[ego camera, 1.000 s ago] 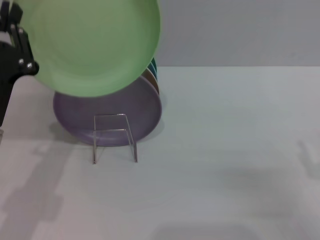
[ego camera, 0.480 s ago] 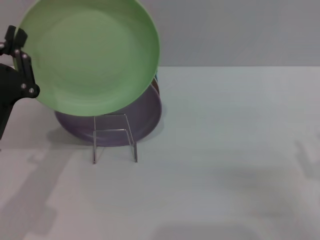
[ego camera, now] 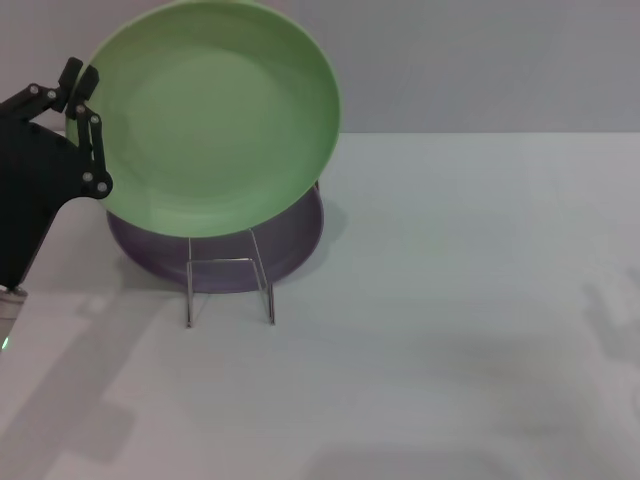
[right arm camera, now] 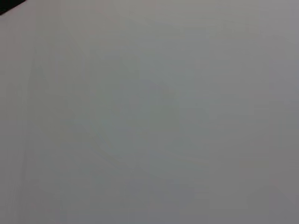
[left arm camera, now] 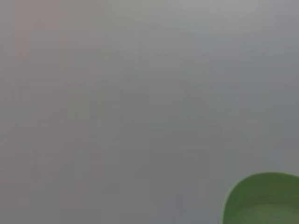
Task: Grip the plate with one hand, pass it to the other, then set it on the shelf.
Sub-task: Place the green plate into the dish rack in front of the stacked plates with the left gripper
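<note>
Probably lab test bench: bare white table (ego camera: 450, 330), plain grey wall (ego camera: 480, 60).

Pale green plate (ego camera: 215, 115), black left claw (ego camera: 85, 130), lilac-purple plate (ego camera: 290, 235), white table (ego camera: 450, 300).

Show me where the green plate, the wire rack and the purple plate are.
green plate (ego camera: 215, 120): head view, middle of its face.
wire rack (ego camera: 230, 262): head view, on its upper crossbar.
purple plate (ego camera: 290, 240): head view, visible lower right part, behind the rack.
</note>
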Available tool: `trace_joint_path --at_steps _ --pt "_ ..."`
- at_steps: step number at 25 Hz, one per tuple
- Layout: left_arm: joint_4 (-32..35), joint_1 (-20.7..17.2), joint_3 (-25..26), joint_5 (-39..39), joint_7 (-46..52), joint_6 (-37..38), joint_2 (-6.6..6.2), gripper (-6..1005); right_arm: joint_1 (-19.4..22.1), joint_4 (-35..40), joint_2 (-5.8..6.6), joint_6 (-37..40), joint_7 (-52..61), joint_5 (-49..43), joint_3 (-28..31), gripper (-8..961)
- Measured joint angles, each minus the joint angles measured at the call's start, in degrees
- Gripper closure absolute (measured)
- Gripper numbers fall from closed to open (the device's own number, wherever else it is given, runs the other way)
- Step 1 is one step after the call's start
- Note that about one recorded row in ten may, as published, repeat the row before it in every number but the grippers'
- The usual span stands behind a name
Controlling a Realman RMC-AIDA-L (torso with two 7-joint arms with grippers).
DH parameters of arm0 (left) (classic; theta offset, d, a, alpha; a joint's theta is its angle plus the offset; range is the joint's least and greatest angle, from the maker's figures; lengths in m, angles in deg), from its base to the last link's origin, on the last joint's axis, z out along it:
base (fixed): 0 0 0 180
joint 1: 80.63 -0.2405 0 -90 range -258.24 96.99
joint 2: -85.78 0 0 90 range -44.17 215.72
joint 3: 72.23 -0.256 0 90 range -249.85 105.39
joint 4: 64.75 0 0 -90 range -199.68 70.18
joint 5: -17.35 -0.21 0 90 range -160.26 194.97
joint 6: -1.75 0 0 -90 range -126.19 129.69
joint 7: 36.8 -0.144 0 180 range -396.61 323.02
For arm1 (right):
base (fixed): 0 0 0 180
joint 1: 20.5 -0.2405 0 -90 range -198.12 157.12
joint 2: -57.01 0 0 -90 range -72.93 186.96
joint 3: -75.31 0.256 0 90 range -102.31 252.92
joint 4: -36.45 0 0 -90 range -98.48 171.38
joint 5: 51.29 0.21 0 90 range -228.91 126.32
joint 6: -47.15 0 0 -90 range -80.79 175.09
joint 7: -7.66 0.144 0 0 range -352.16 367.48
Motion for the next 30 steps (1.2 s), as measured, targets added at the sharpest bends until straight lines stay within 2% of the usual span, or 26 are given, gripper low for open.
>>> trace_joint_path --at_steps 6,10,30 --pt "2.17 1.36 -0.56 0.04 -1.14 0.03 -0.19 964 -0.04 0.03 0.06 0.93 0.38 0.00 -0.14 300" --pt "3.06 2.26 -3.40 0.02 -3.20 0.03 -0.74 964 0.01 0.23 0.06 2.10 0.30 0.00 -0.56 300" --pt "6.77 5.72 -6.62 0.01 -5.01 -0.43 -2.21 965 0.36 0.35 0.05 5.21 0.02 0.01 -2.43 301"
